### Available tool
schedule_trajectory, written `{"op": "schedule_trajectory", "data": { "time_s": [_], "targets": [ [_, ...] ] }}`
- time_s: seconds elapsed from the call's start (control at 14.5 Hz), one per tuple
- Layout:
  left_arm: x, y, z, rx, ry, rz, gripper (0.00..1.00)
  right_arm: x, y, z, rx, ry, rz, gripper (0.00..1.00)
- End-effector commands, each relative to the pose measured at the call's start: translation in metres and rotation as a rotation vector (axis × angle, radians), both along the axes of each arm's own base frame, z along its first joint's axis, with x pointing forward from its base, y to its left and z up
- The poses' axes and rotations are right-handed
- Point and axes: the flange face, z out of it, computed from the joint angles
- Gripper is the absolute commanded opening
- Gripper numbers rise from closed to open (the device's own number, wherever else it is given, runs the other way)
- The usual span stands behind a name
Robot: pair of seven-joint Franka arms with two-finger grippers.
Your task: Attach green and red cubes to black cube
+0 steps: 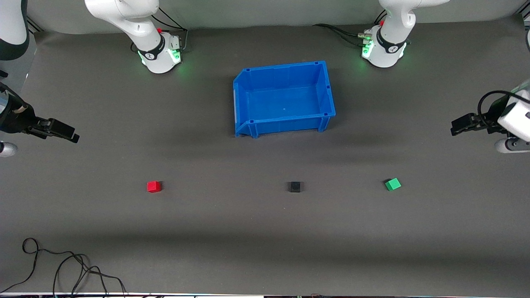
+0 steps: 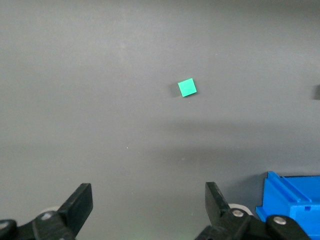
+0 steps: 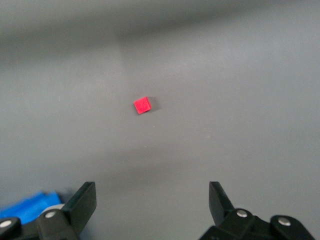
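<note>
The black cube (image 1: 295,187) sits on the dark table, nearer the front camera than the blue bin. The red cube (image 1: 154,186) lies toward the right arm's end; it also shows in the right wrist view (image 3: 142,105). The green cube (image 1: 393,184) lies toward the left arm's end; it also shows in the left wrist view (image 2: 187,88). The three cubes stand apart in a row. My left gripper (image 1: 455,126) hovers open and empty at the left arm's end of the table (image 2: 149,200). My right gripper (image 1: 70,135) hovers open and empty at the right arm's end (image 3: 152,200).
A blue bin (image 1: 284,98) stands empty between the two arm bases; a corner shows in the left wrist view (image 2: 292,197) and in the right wrist view (image 3: 30,205). A loose black cable (image 1: 62,269) lies at the table's near edge toward the right arm's end.
</note>
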Motion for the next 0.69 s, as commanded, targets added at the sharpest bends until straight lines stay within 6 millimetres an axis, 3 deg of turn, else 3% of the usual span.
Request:
{"op": "schedule_trajectory", "data": {
  "time_s": [0.0,0.14,0.42,0.62],
  "targets": [
    [0.015,-0.004,-0.043,0.008,0.055,0.153,1.00,0.017,0.005,-0.005,0.052,0.029,-0.360,1.00],
    [0.028,-0.003,-0.071,0.019,0.063,0.253,1.00,0.028,0.004,-0.018,0.094,0.075,-0.599,1.00],
    [0.057,-0.012,-0.147,0.019,0.055,0.288,1.00,0.044,-0.005,-0.066,0.146,0.213,-0.929,1.00],
    [0.066,-0.017,-0.195,0.028,0.079,0.344,0.98,0.061,-0.021,-0.126,0.195,0.320,-0.988,1.00]
  ]
}}
